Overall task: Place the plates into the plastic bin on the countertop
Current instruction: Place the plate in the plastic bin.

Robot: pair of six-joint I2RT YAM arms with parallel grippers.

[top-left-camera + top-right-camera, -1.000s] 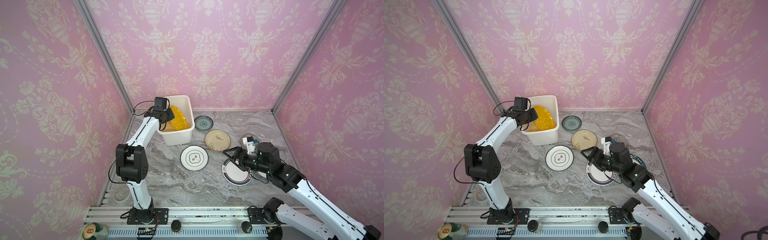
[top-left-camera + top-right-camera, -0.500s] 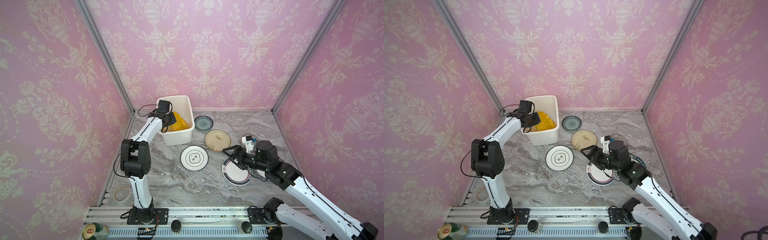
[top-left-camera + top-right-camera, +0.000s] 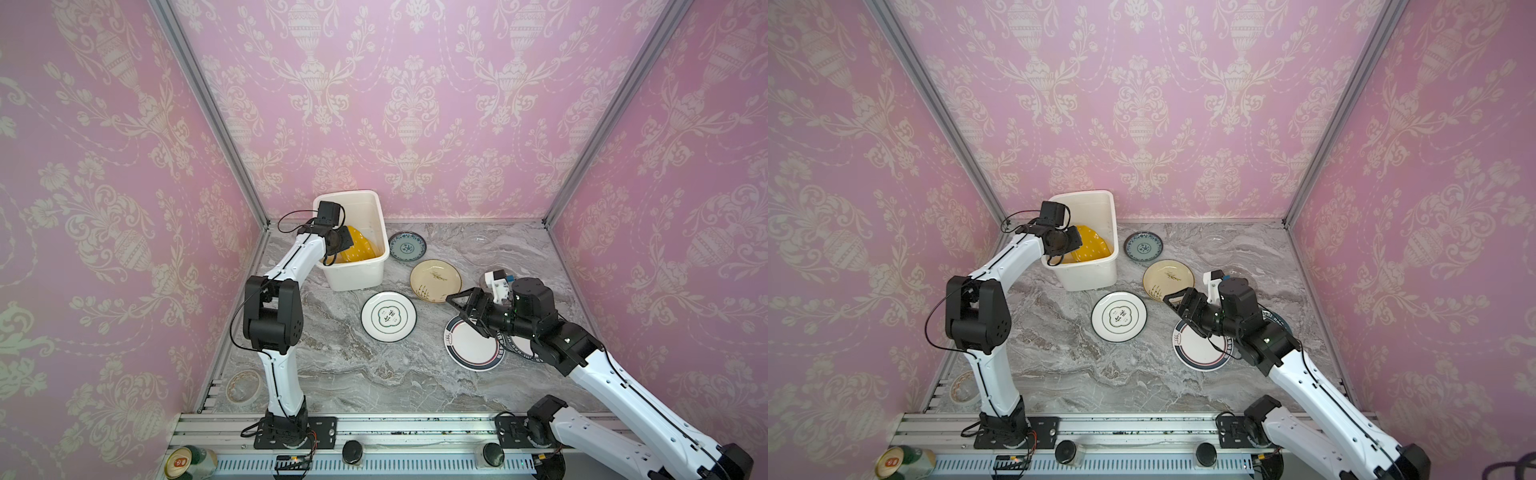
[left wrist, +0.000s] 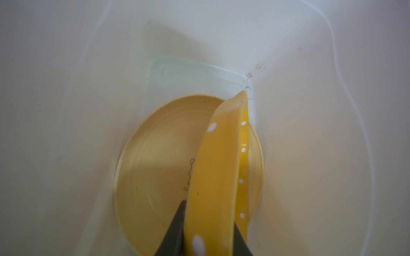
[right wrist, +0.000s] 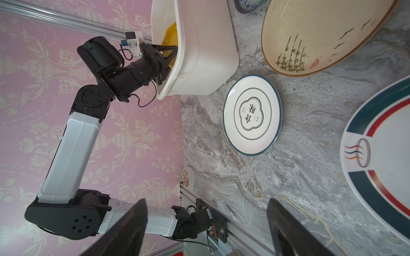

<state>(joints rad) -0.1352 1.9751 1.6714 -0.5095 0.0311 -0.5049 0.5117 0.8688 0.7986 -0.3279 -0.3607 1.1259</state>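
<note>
The white plastic bin (image 3: 384, 232) (image 3: 1115, 232) stands at the back left of the countertop (image 3: 353, 374). My left gripper (image 3: 345, 241) (image 4: 209, 212) reaches inside it, shut on the rim of a yellow dotted plate (image 4: 217, 177) (image 3: 361, 249) held on edge. Beneath it a cream plate (image 4: 155, 166) lies flat on the bin's floor. My right gripper (image 3: 461, 309) (image 5: 206, 200) hovers open and empty beside a white plate with a dark and red rim (image 3: 473, 347) (image 5: 388, 155). Also on the countertop are a green-ringed white plate (image 3: 388, 316), a cream plate (image 3: 435, 280) and a small teal plate (image 3: 407, 246).
Another dark-rimmed plate (image 3: 523, 349) lies partly under my right arm. A faint clear glass plate (image 3: 478, 239) sits near the back wall. A small round dish (image 3: 243, 386) rests at the front left corner. A can (image 3: 189, 461) stands by the aluminium rail (image 3: 415, 424).
My left arm has swung further over the bin and lowered the yellow plate deeper inside. My right gripper has crept slightly towards the back, still open.
</note>
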